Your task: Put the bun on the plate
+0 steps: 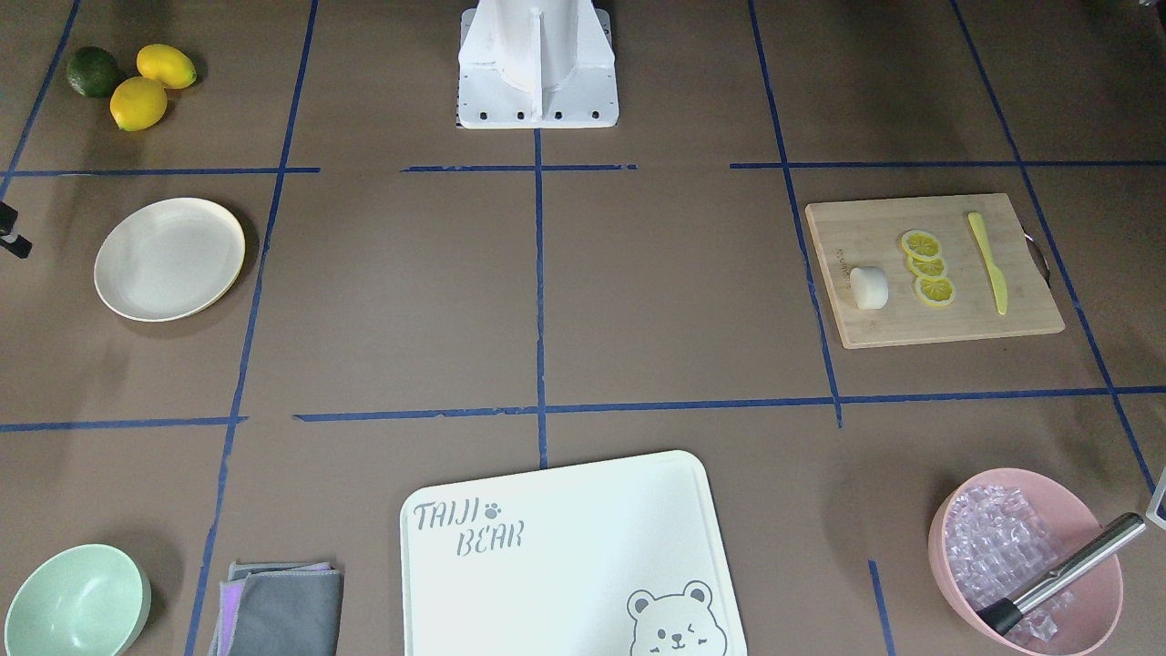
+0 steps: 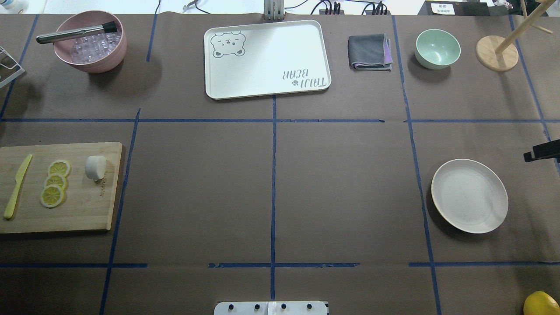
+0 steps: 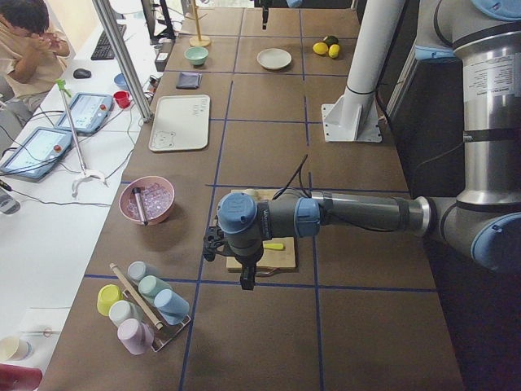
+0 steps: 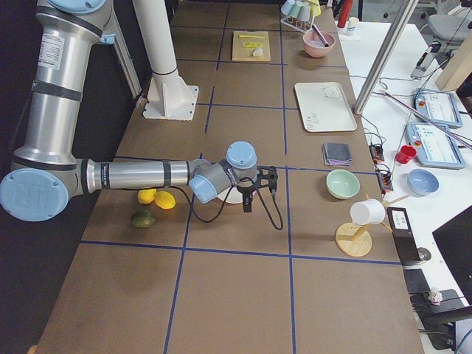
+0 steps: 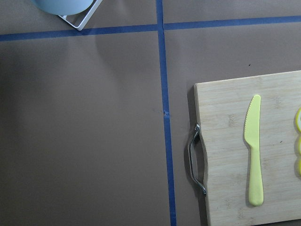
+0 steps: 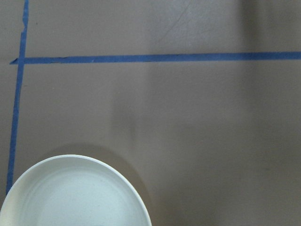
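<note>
The bun (image 2: 95,167) is lying on the cutting board (image 2: 87,210), well apart from the plate (image 2: 469,195); the left gripper (image 3: 246,281) and right gripper (image 4: 248,203) are hovering, and their finger spread cannot be told

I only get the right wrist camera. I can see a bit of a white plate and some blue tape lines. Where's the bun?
Observer: The bun sits on a wooden cutting board on the robot's left side of the table, far across from the plate.
Operator: Is anything on the board with it?
Observer: Yes, three lemon slices lie in a row beside it, and a yellow knife lies past them.
</note>
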